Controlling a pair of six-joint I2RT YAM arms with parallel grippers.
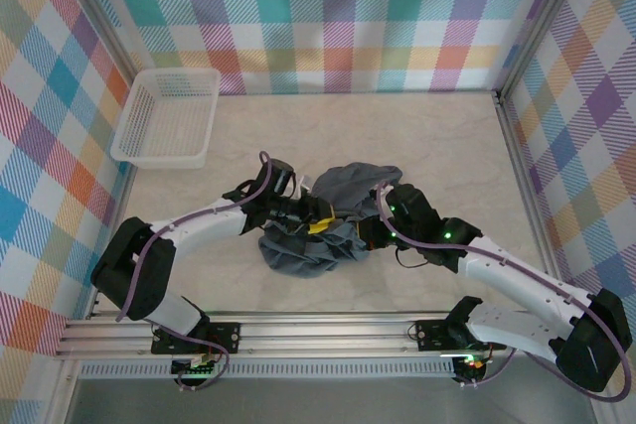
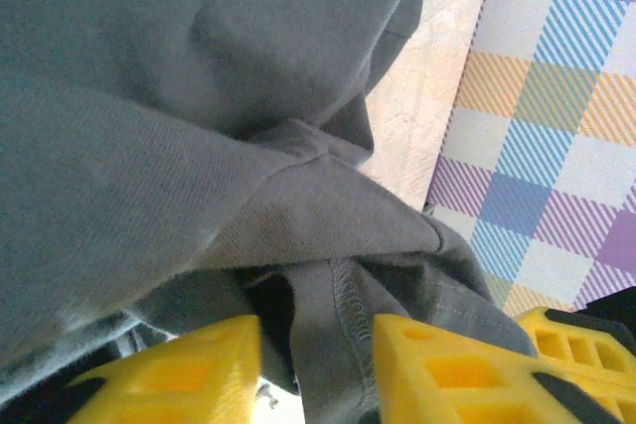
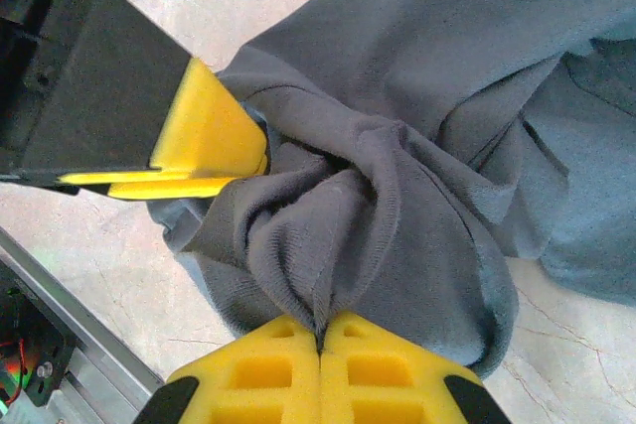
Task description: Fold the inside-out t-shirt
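Just beyond the rail point(image 1: 298, 333) where the arms are bolted, the t-shirt point(image 1: 303, 250) lies as a bunched grey heap on the counter point(image 1: 447, 146), between the two arm tips, with no part of it flat or squared. The right pincer point(image 3: 320, 337) is clamped tight on a ridge of the cloth, its yellow fingers pressed together with fabric drawn into the seam between them. The left pincer point(image 2: 318, 369) stands narrowly parted around a stitched hem that hangs between its fingers. A dark gap shows on one side, so it does not look clamped. I judge this to be the gathering step, getting two holds on the heap before any fold, so the task is at an early stage. The next move calls for the left one to close on that hem, then for the right one to open and let go while the left holds the cloth. Farther off on the left, well apart from the heap, sits a white basket point(image 1: 129, 141).
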